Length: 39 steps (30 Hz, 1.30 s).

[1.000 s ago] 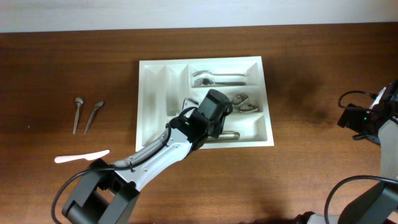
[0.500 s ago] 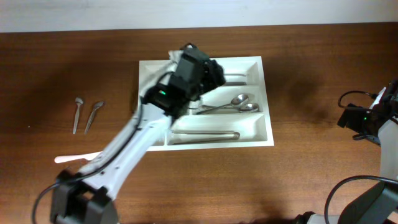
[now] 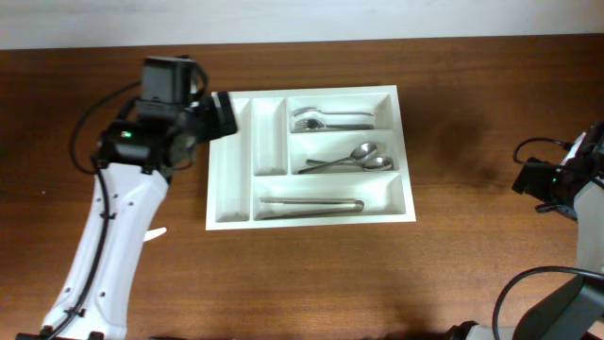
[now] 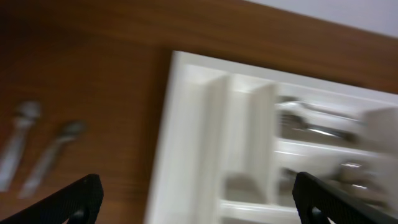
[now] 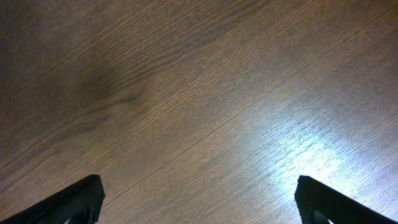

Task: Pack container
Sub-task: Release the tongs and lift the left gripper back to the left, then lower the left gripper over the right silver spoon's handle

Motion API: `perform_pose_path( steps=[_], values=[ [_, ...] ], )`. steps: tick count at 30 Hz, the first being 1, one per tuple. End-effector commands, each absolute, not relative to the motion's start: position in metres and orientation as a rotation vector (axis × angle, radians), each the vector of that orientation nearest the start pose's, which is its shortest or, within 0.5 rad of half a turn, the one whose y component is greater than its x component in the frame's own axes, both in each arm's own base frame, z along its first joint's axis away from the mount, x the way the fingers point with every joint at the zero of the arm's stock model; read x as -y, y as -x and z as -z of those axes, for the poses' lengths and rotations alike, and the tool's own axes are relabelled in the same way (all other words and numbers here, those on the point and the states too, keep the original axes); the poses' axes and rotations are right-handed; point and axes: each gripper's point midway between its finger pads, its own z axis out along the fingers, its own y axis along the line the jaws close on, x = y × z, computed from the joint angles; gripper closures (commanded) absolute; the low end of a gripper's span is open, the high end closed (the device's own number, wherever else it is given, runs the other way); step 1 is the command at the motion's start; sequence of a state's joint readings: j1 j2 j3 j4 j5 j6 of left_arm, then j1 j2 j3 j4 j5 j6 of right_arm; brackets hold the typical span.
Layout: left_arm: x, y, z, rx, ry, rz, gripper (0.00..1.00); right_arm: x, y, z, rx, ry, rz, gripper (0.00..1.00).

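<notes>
The container [image 3: 229, 179] is a white cutlery tray in the middle of the wooden table. Forks [image 3: 326, 120] lie in its top long compartment, spoons [image 3: 354, 161] in the middle one and a metal knife [image 3: 311, 204] in the bottom one. Both narrow upright compartments are bare. My left gripper [image 3: 220, 114] hovers at the tray's top-left corner. The blurred left wrist view shows that gripper [image 4: 199, 202] open and empty over the tray's left rim [image 4: 168, 143]. My right gripper [image 5: 199, 202] stands open over bare wood, far right of the tray.
Two small metal spoons [image 4: 18, 143] [image 4: 53, 155] lie on the table left of the tray; in the overhead view my left arm [image 3: 123, 208] hides them. A white sliver [image 3: 156, 231] pokes out beside that arm. The right arm [image 3: 557, 179] stays at the table's right edge.
My left gripper opened wide and swung from over the middle compartment up and left to the tray's top-left corner. The knife stays lying in the bottom compartment. The right arm has not moved.
</notes>
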<state>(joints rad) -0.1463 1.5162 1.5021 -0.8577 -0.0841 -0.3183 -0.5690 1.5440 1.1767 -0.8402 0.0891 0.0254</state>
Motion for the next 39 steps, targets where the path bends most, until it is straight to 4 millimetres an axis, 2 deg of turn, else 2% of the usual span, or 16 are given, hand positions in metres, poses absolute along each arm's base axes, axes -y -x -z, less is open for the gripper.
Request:
perform_pose_path(
  steps=[1, 6, 12, 15, 18, 22, 25, 33, 39],
  values=[
    [0.007, -0.415, -0.247, -2.422, 0.178, -0.058, 0.0, 0.203, -0.285, -0.113, -2.681, -0.854, 0.259, 0.01],
    [-0.028, -0.43, -0.214, -2.499, 0.146, 0.007, 0.0, 0.203, -0.285, -0.113, -2.681, -0.854, 0.259, 0.01],
    [-0.092, -0.432, -0.16, -2.6, 0.352, 0.012, 0.0, 0.203, -0.285, -0.113, -2.681, -0.854, 0.259, 0.01],
    [-0.116, -0.429, -0.134, -2.646, 0.433, 0.004, 0.01, 0.203, -0.285, -0.113, -2.681, -0.854, 0.259, 0.01],
    [-0.111, -0.417, -0.113, -2.734, 0.455, 0.096, 0.02, 0.203, -0.285, -0.113, -2.681, -0.854, 0.259, 0.01],
    [-0.102, -0.419, -0.089, -2.814, 0.217, 0.1, 0.04, 0.203, -0.285, -0.113, -2.681, -0.854, 0.259, 0.01],
    [-0.101, -0.419, -0.075, -2.842, 0.199, 0.108, 0.04, 0.203, -0.285, -0.113, -2.681, -0.854, 0.259, 0.01],
    [-0.103, -0.423, -0.047, -2.885, 0.122, 0.102, 0.04, 0.203, -0.285, -0.113, -2.681, -0.854, 0.259, 0.01],
    [-0.114, -0.421, -0.04, -2.905, 0.135, 0.009, 0.04, 0.203, -0.285, -0.113, -2.681, -0.854, 0.259, 0.01]
  ],
)
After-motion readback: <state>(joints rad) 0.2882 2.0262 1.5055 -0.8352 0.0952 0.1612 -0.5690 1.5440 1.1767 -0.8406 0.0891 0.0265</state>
